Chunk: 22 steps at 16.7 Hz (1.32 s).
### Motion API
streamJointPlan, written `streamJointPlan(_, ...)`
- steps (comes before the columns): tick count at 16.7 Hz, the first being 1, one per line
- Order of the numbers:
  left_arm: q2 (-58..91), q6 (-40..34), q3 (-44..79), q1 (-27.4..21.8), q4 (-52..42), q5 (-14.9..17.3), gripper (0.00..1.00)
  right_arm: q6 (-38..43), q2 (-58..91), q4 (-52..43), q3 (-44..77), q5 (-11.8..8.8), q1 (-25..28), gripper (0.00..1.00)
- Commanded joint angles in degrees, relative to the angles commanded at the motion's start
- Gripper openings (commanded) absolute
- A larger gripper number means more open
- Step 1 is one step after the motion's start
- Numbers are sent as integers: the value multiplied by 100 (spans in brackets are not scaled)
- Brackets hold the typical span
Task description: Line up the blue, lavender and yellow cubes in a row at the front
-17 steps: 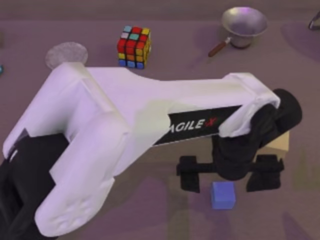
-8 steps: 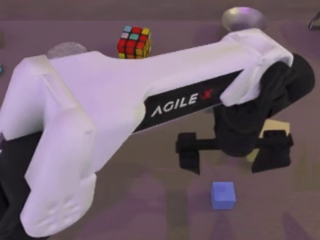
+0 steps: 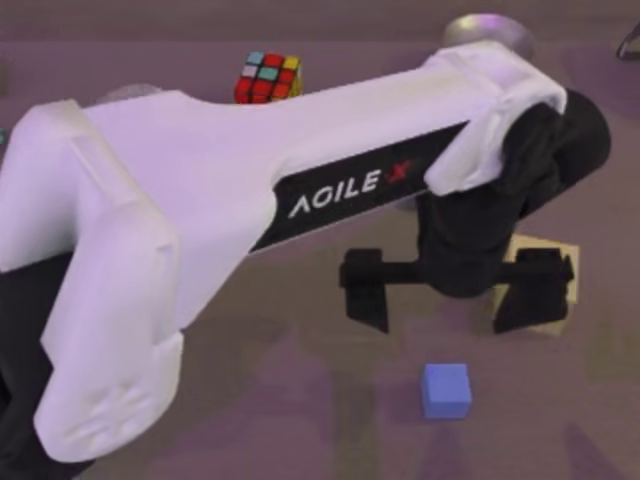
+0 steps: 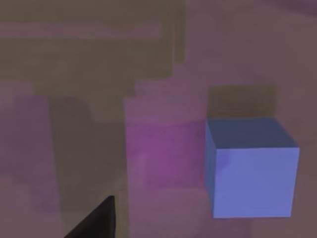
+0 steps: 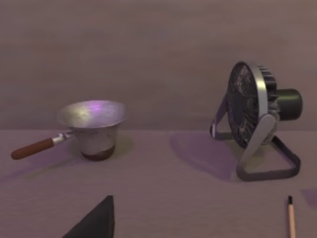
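- Dull purplish-brown tabletop [image 3: 300,420] with a flat matte finish, blotched with soft shadows, carries everything in sight.
- Left arm, a bulky white shell with a black lettered band, reaches across the table from the left; its black left gripper [image 3: 458,290] hangs with both blocky fingers spread wide and nothing between them.
- One finger [image 3: 365,290] stands over bare table; the other finger [image 3: 535,290] lies over the yellow cube [image 3: 535,248], a pale sandy matte block only partly visible behind it. Whether that finger touches the cube cannot be told.
- Blue cube [image 3: 446,390], small, plain and sharp-edged, sits on the table in front of the open fingers, apart from them; the left wrist view shows its flat matte faces [image 4: 250,171] close up.
- Lavender cube is not visible in any view.
- Puzzle cube [image 3: 268,78] with a glossy grid of coloured stickers peeks out behind the arm, well away from the pincer.
- Right gripper is not in the top view; whether it is open cannot be told.
- Right wrist view shows a flared metal saucepan [image 5: 94,126] with a wooden handle, a round wire-grilled desk fan [image 5: 257,119] on a tubular stand, and a thin stick [image 5: 291,218].
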Motion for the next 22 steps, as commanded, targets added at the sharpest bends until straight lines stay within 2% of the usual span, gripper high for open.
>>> streamJointPlan(5, -58, 1641, -141, 912, 59, 19, 100, 0, 0, 0, 0, 0, 0, 100)
streamJointPlan(13, -198, 5772, -683, 3028, 148, 79, 100, 0, 0, 0, 0, 0, 0, 100)
streamJointPlan(16, -311, 7065, -851, 3737, 231, 95, 100, 0, 0, 0, 0, 0, 0, 100)
streamJointPlan(19, -435, 7851, -947, 4234, 329, 111, 100, 0, 0, 0, 0, 0, 0, 100)
streamJointPlan(22, -488, 8092, -973, 4403, 372, 120, 100, 0, 0, 0, 0, 0, 0, 100)
